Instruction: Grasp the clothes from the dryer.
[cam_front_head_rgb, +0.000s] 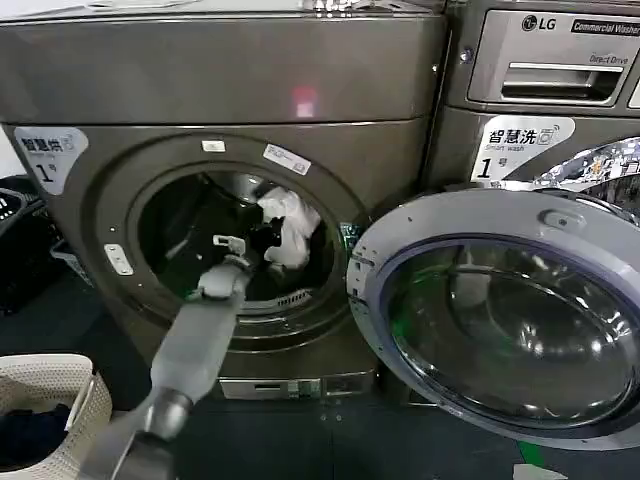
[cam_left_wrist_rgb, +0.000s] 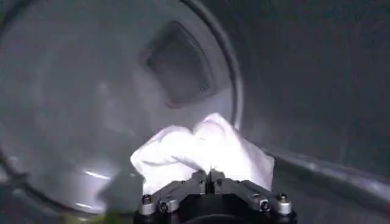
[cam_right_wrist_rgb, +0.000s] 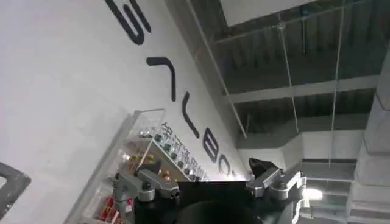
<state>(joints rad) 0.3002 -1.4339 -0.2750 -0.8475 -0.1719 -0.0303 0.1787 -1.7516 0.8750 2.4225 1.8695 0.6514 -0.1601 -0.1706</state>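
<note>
While our left arm reaches deep into the dryer (cam_front_head_rgb: 230, 110), our left gripper (cam_left_wrist_rgb: 209, 181) is pinched tight on the clothes (cam_left_wrist_rgb: 204, 149), a soft white bundle. In the head view the clothes (cam_front_head_rgb: 288, 228) sit far back in the drum, a bit to the right of the middle, and our left gripper (cam_front_head_rgb: 238, 252) is right beside them.

We think a few things could go wrong. The fingers seem to hold only a small fold at the near edge of the cloth. If we pull out fast, the fold could slip free and the bundle would drop back into the drum. If some pieces are only lying against the one we hold, they could stay behind. The cloth could also catch on the round door hole (cam_front_head_rgb: 345, 235) on the way out, because the bundle is loose and floppy. Our arm could bump that rim too if we lift it too high.

Our right gripper (cam_right_wrist_rgb: 210, 182) is parked away from the work, pointing up at a wall and ceiling, and its fingers are spread wide with nothing between them.

Now the things that hold stuff. The drum holds the white bundle. The dryer door (cam_front_head_rgb: 510, 320) hangs open to the right. A pale basket (cam_front_head_rgb: 60, 385) sits near us on the left, with a dark blue cloth (cam_front_head_rgb: 30, 435) inside it.
</note>
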